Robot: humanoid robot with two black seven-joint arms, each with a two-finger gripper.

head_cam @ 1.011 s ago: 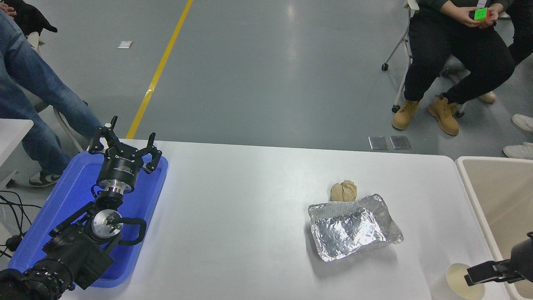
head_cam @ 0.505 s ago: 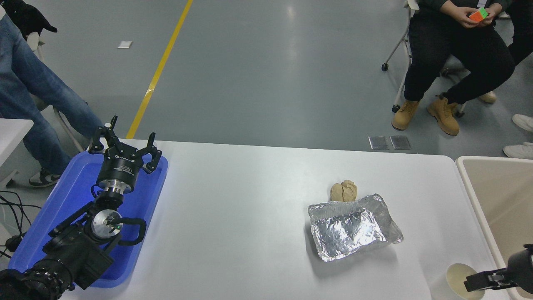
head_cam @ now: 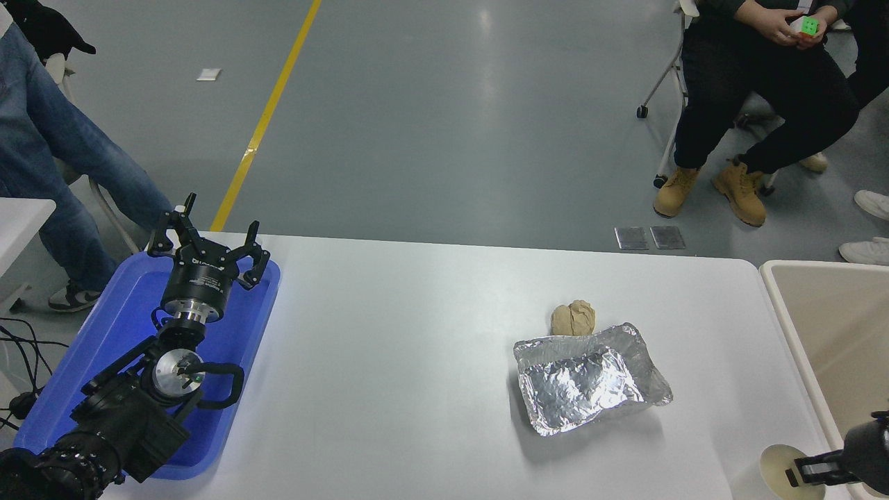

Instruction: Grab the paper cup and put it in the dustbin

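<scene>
The paper cup (head_cam: 776, 471) is small and cream-white, at the table's front right corner, close to the picture's bottom edge. My right gripper (head_cam: 799, 475) comes in from the lower right and is shut on the cup's right rim, with one finger (head_cam: 818, 468) lying across the opening. The dustbin (head_cam: 788, 316) is a large beige bin with a thick cream rim at the table's right end, just right of the cup. My left gripper (head_cam: 208, 239) is parked open over the blue tray at the lower left.
A crinkled silver foil tray (head_cam: 590, 378) lies right of the table's middle, with a crumpled tan paper ball (head_cam: 574, 318) touching its far edge. A blue plastic tray (head_cam: 132, 326) sits at the left. People sit at the far left and far right.
My right gripper has lowered and closed on the cup's rim, and the paper cup has shifted slightly right and nearer with it. The left arm has not moved.
</scene>
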